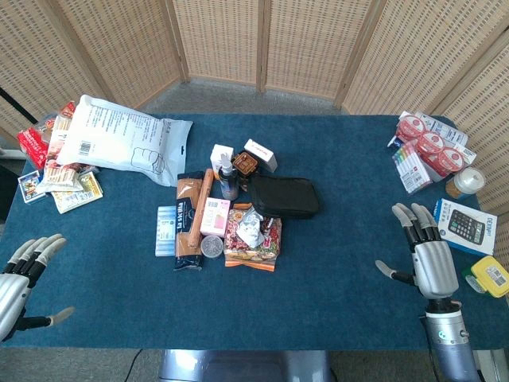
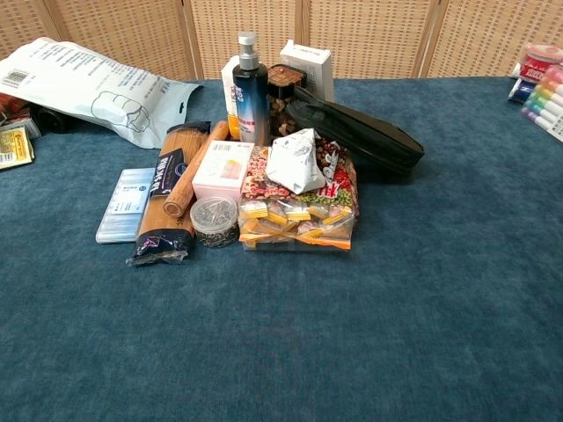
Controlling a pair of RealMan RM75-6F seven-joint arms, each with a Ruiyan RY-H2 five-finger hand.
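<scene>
A pile of goods sits mid-table: a black pouch (image 1: 285,196), a dark spray bottle (image 2: 251,90), a spaghetti pack (image 1: 187,227), a wooden rolling pin (image 2: 195,169), a pink box (image 2: 224,170), a snack bag (image 1: 253,243), a small round tin (image 2: 214,220) and a pale blue box (image 1: 166,230). My left hand (image 1: 22,282) hovers open over the table's near left edge. My right hand (image 1: 425,255) is open near the right edge, beside a calculator box (image 1: 466,226). Neither hand holds anything, and neither shows in the chest view.
A white mailer bag (image 1: 123,137) and packets (image 1: 60,171) lie at the far left. Marker pens (image 1: 410,167), red-lidded cups (image 1: 432,143), a jar (image 1: 465,182) and a yellow box (image 1: 489,276) crowd the right side. Blue cloth (image 2: 352,334) covers the table.
</scene>
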